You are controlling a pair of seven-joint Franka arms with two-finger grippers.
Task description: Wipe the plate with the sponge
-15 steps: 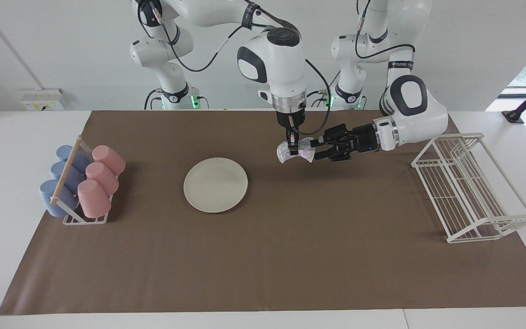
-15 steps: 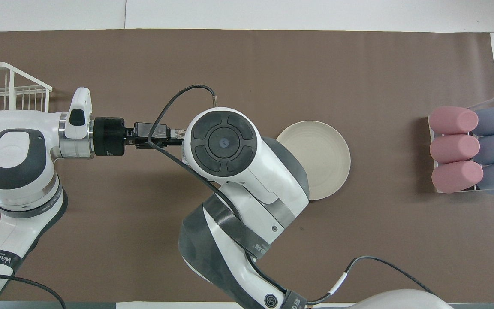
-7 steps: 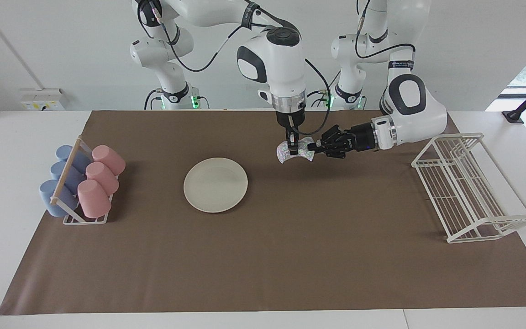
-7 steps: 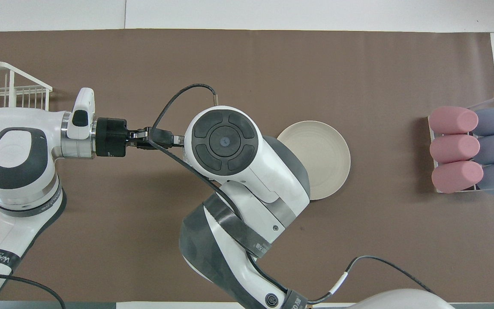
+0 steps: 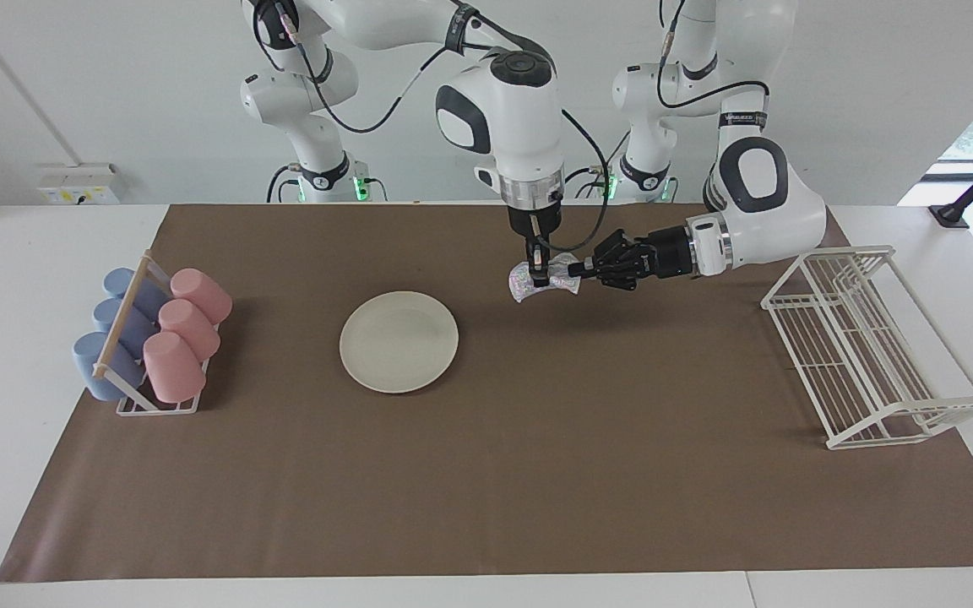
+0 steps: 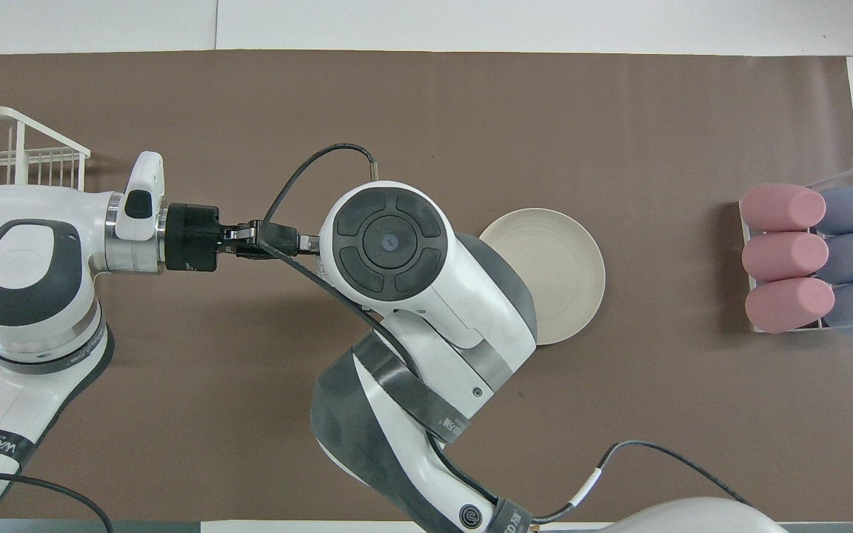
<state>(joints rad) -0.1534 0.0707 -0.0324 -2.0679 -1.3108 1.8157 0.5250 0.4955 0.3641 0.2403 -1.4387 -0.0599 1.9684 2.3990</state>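
Observation:
The silvery, glittery sponge [image 5: 547, 282] hangs in the air over the brown mat, toward the left arm's end from the plate. My right gripper [image 5: 538, 268] points straight down and is shut on the sponge's pinched waist. My left gripper [image 5: 577, 272] comes in level from the side and is shut on the sponge's end. The cream-white plate [image 5: 399, 341] lies flat and bare on the mat. In the overhead view the right arm's wrist hides the sponge and part of the plate [image 6: 556, 270], and only the left gripper [image 6: 302, 241] shows beside that wrist.
A rack of pink and blue cups [image 5: 153, 338] stands at the right arm's end of the table. A white wire dish rack [image 5: 867, 346] stands at the left arm's end. The brown mat [image 5: 486, 473] covers most of the table.
My left gripper has shut on the sponge's end, having stood open around it a second ago. Both hands and the sponge have stayed at about the same height.

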